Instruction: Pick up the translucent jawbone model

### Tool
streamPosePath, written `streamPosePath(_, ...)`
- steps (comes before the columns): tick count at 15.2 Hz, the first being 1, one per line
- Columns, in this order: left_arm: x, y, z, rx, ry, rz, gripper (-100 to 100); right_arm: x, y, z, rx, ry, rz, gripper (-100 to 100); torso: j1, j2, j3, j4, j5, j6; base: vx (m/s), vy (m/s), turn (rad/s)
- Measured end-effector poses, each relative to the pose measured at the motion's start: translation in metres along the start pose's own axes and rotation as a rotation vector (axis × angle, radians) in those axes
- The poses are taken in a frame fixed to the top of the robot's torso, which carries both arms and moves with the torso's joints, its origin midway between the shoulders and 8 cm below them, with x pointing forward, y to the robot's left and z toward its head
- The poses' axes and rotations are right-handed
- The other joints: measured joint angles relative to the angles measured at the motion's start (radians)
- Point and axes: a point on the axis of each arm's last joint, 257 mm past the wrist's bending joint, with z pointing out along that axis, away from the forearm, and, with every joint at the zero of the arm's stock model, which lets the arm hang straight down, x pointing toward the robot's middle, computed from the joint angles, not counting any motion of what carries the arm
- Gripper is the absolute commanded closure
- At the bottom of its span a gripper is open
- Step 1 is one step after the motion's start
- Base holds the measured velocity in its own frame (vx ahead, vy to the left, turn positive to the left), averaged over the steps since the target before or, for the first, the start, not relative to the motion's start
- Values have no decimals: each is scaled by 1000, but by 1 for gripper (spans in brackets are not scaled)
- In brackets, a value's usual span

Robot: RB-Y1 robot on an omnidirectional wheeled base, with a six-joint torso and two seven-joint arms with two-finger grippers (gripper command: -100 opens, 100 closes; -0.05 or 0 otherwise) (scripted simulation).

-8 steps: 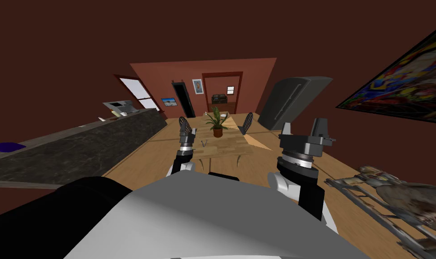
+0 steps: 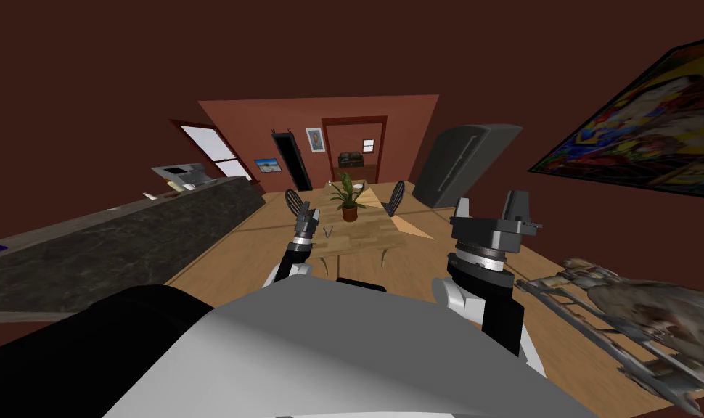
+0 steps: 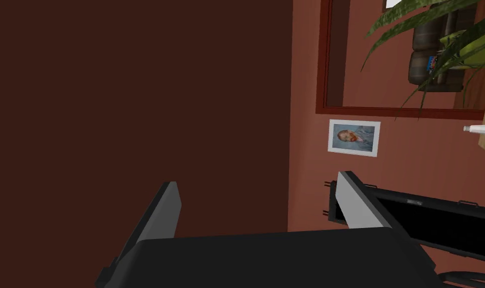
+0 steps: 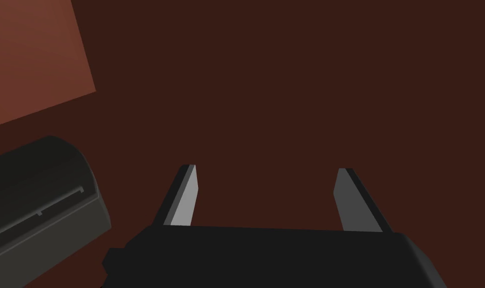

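Note:
A small pale V-shaped thing [image 2: 329, 231], which I take for the jawbone model, lies on the near part of a wooden table [image 2: 365, 236] ahead of me. My left gripper [image 2: 307, 214] hovers just left of it at the table's near left corner, fingers open and empty. In the left wrist view the left gripper [image 3: 257, 180] points at a red-brown wall, with plant leaves [image 3: 436, 30] off to one side. My right gripper [image 2: 490, 202] is raised right of the table, and the right gripper [image 4: 266, 169] is open with nothing in it.
A potted plant [image 2: 349, 199] stands mid-table, with a chair [image 2: 294, 201] on the left and another chair [image 2: 397, 196] on the right. A long dark counter [image 2: 125, 232] runs along the left, a grey fridge [image 2: 459, 163] stands at the back right, and a rack of brownish objects [image 2: 633, 312] sits near right.
My head view has shifted a little, so the room has slid left and up. My left hand has moved slightly lower and right, closer to the table's corner. Both grippers remain open.

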Motion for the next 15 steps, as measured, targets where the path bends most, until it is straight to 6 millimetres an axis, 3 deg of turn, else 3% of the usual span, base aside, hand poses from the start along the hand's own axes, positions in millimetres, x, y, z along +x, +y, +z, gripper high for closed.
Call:
streamPosePath(7, 9, 54, -12, -155, 97, 15, -100, 0, 0, 0, 0, 0, 0, 0, 2, 0, 0, 0, 0, 0, -18, 34, -144)
streamPosePath(15, 3, 121, -32, -357, 170, 35, -100, 0, 0, 0, 0, 0, 0, 0, 2, 0, 0, 0, 0, 0, -21, 34, -163)
